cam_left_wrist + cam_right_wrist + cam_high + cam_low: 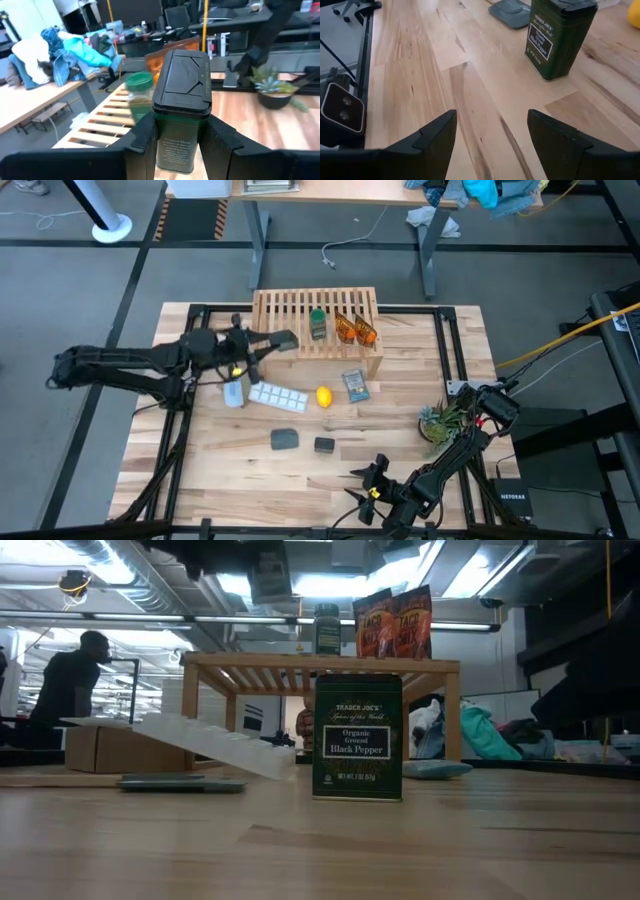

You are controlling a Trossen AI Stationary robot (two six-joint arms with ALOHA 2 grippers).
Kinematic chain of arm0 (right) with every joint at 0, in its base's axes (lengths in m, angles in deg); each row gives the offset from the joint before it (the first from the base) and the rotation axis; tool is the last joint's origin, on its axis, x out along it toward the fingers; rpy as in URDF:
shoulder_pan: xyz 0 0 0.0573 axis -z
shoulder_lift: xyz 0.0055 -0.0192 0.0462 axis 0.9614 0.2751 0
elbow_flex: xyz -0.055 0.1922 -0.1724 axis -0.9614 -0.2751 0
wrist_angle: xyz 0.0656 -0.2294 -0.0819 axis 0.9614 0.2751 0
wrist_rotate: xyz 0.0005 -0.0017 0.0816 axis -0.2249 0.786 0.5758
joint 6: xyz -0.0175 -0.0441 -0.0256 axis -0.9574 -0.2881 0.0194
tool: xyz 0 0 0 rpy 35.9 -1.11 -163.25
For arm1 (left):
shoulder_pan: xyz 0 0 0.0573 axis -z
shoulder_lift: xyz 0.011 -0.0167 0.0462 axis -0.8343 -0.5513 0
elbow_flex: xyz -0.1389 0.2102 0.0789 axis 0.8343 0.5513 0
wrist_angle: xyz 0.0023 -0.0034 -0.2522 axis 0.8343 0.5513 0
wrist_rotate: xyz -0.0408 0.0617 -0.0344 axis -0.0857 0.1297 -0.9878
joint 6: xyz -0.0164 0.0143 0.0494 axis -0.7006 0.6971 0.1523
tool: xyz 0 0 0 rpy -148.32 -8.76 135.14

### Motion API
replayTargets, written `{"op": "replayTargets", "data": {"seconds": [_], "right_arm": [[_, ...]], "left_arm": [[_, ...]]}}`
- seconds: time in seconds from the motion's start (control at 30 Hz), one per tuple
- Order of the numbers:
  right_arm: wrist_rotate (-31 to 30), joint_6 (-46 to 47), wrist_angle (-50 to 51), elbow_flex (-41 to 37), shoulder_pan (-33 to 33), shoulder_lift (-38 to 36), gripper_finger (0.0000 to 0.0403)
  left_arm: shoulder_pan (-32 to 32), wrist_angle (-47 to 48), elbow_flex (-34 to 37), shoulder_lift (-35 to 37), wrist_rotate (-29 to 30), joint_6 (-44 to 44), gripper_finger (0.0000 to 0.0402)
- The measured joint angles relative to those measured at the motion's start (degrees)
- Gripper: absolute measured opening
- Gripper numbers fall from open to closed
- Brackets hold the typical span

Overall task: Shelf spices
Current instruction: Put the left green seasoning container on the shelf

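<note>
Two fingers (145, 137) of the left gripper (181, 145) clamp a dark square tin (181, 107), held up over the front left part of the shelf (316, 328) at the counter's (200, 450) far side. On the shelf stand a green-lidded jar (318, 324) and two orange packets (355, 329). Right gripper (492, 135) hangs near the front edge, fingers wide and empty; a second tin (559, 37), black pepper, stands just beyond.
</note>
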Motion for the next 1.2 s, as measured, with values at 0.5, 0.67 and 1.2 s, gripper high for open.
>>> {"op": "replayTargets", "data": {"seconds": [0.5, 0.67, 1.2], "right_arm": [[-0.97, 0.29, -1.13, 0.0, 0.0, 0.0, 0.025], [-1.36, 0.29, -1.84, 0.0, 0.0, 0.0, 0.025], [-2.55, 0.29, -2.82, 0.0, 0.0, 0.0, 0.025]], "left_arm": [[-23.33, -1.32, -0.02, -8.77, -18.71, -1.79, 0.01], [-27.02, -5.42, -0.02, -14.03, -23.37, -2.38, 0.01], [-28.59, -11.39, -0.04, -18.33, -27.56, -3.13, 0.01]]}}
